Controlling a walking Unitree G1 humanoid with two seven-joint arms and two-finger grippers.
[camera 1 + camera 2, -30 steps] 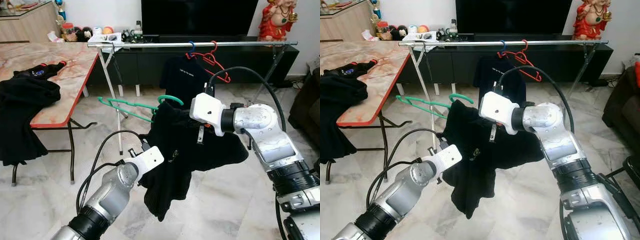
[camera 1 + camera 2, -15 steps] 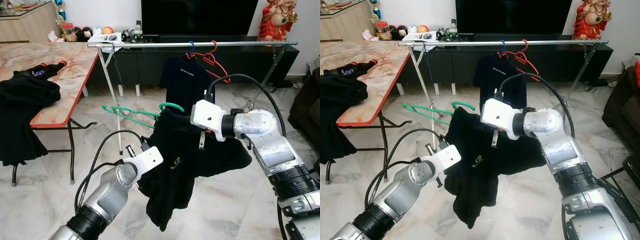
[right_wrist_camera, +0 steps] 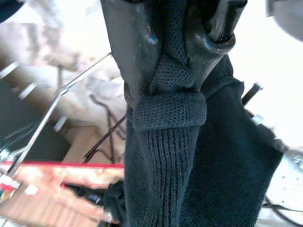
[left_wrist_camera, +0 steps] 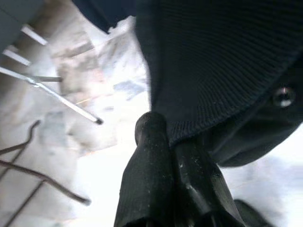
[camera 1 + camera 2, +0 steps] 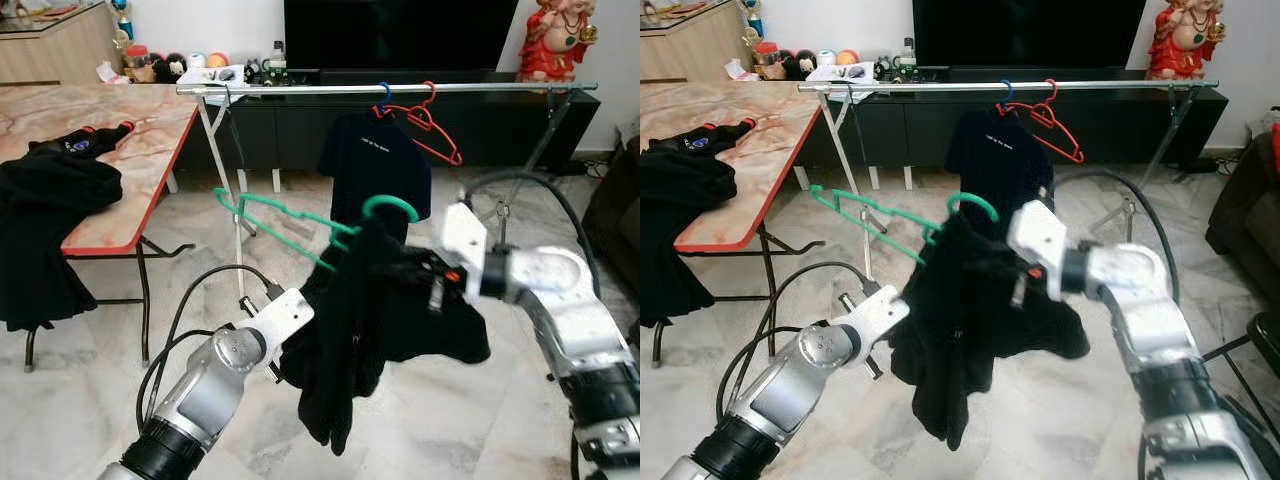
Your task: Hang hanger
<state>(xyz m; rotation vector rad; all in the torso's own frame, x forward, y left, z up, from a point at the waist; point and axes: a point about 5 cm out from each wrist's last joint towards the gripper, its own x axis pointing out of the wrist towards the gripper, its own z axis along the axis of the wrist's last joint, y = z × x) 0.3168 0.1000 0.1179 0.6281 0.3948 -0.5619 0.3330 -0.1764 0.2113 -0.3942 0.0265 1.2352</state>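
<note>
A green hanger (image 5: 292, 222) is held in mid-air, tilted, with its hook (image 5: 391, 205) uppermost and a black shirt (image 5: 352, 330) draped from it. My right gripper (image 3: 165, 82) is shut on the shirt's bunched collar just below the hook. My left gripper (image 4: 169, 138) is shut on the shirt's lower edge, lower and to the left. The silver rail (image 5: 400, 88) runs across behind, well above and beyond the hook. On it hang a black shirt on a blue hanger (image 5: 374, 160) and a bare red hanger (image 5: 432, 125).
A marble table (image 5: 110, 130) with black clothes (image 5: 45, 200) stands to the left. The rack's folding legs (image 5: 228, 170) stand to the right of the table. Behind the rail are a dark TV console (image 5: 300, 120) and a statue (image 5: 555, 40). A dark sofa (image 5: 615, 205) is at the right edge.
My right arm has swung to the right and turned, moving the hanger's hook rightward. The shirt now hangs narrower. The left arm has hardly moved.
</note>
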